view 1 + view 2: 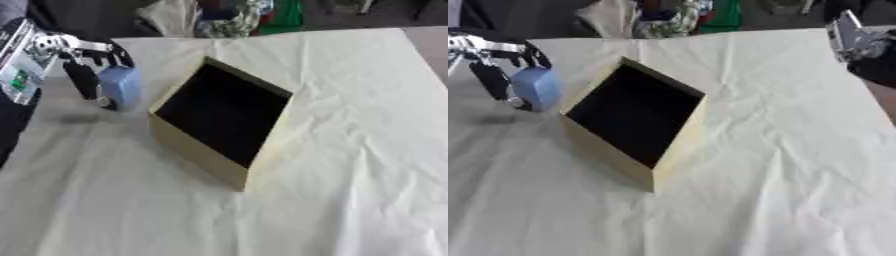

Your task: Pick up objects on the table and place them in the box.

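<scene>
Cream cloth [350,150] covers the table; clutter lies beyond. Left hand [83,67] grips a blue block [120,86], upright, just left of the tilted box [219,165]. Right hand's [855,37] fingers unclear.

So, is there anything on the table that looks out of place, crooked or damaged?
Nothing looks damaged or spilled. The tan cardboard box with a dark inside sits turned at an angle to the table edges, and the cream cloth under it is wrinkled. The left hand holds a pale blue cube-shaped block beside the box, fingers curled round it.
</scene>
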